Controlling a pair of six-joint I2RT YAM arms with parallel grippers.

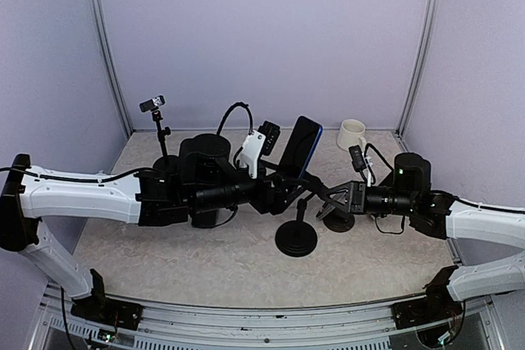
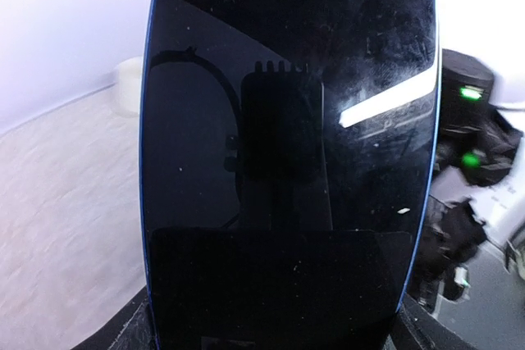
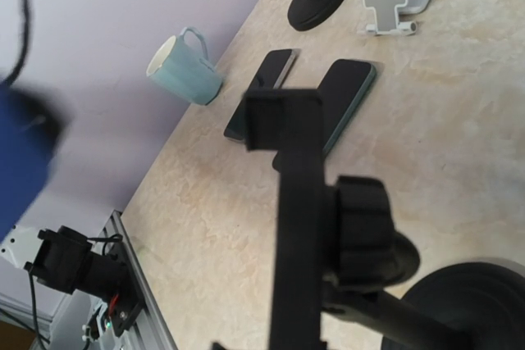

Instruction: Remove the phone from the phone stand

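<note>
The phone point(image 1: 302, 147), blue-edged with a dark screen, is tilted upright above the table, clear of the stand. My left gripper point(image 1: 283, 179) is shut on its lower end. In the left wrist view the phone point(image 2: 287, 120) fills the frame and my gripper point(image 2: 275, 335) clasps its bottom, with the fingers mostly hidden. The black phone stand point(image 1: 296, 239) has a round base and a thin neck. Its empty clamp bar point(image 3: 299, 202) runs up between the jaws of my right gripper point(image 1: 330, 197), which is shut on it. The phone shows as a blue blur point(image 3: 25, 153) at the left.
A pale mug point(image 1: 352, 133) stands at the back right. A white stand point(image 1: 252, 152) and a small camera tripod point(image 1: 156, 120) are at the back left. Two other phones point(image 3: 261, 92) point(image 3: 349, 100) lie flat on the table near a light blue mug.
</note>
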